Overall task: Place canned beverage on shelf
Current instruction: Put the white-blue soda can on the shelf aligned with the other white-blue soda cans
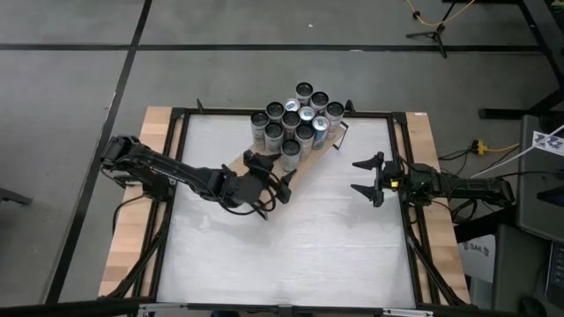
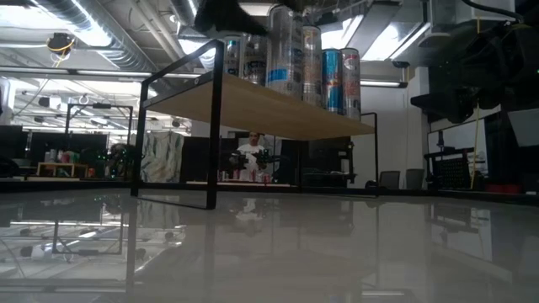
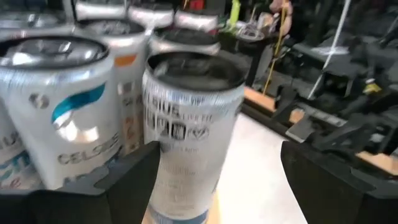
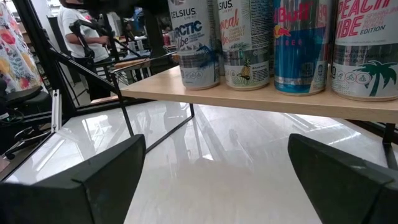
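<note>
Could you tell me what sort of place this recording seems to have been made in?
Probably a robotics lab or workshop: a bare ceiling with ducts and strip lights, cluttered workbenches behind the table, and a person at another rig. The shelf of cans looks like a test setup.

Shelf: long light-brown wooden board (image 2: 278, 108) looked matt, its thin frame ends black metal.
Cans: tall printed metal cans (image 4: 249, 43) shone glossy.
Tabletop: white table surface (image 2: 337, 252) was smooth, mirror-glossy.

A person (image 2: 250, 154) stands beyond the white tabletop (image 1: 291, 238), near a tripod (image 1: 432, 31).
</note>
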{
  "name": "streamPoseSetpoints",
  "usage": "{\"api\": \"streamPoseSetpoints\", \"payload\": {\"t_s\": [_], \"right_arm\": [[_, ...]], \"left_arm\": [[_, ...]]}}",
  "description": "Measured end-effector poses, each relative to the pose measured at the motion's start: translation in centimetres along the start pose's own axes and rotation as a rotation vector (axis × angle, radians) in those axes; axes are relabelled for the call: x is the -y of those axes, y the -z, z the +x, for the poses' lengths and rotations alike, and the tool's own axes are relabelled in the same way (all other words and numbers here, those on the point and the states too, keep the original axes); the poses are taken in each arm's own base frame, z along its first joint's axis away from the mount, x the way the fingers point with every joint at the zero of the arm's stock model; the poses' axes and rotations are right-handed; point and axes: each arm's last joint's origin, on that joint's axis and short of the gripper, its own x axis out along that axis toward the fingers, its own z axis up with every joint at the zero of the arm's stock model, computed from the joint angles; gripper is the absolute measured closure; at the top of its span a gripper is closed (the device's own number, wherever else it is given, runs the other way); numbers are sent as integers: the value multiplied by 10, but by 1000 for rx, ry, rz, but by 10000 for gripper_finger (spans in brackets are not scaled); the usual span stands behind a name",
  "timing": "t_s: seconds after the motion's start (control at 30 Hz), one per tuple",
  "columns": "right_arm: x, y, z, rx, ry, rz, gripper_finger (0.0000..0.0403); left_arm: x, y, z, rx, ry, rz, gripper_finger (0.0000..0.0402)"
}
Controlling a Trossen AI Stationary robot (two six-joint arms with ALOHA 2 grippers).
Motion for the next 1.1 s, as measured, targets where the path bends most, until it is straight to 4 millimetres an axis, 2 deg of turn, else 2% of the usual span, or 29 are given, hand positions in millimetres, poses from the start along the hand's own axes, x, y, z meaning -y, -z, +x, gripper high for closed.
{"api": "streamPoseSetpoints", "payload": {"t_s": [0.37, 0.73, 0.97, 1.1], "right_arm": [[0, 0, 0, 0, 0, 0, 15], [0, 0, 0, 0, 0, 0, 15], [0, 0, 0, 0, 0, 0, 15], [0, 0, 0, 0, 0, 0, 15]], "left_arm": [[12, -9, -14, 113, -22, 111, 74], [18, -37, -19, 291, 1, 205, 74], [15, -49, -8, 313, 84, 320, 74], [10, -58, 5, 252, 94, 358, 74]]}}
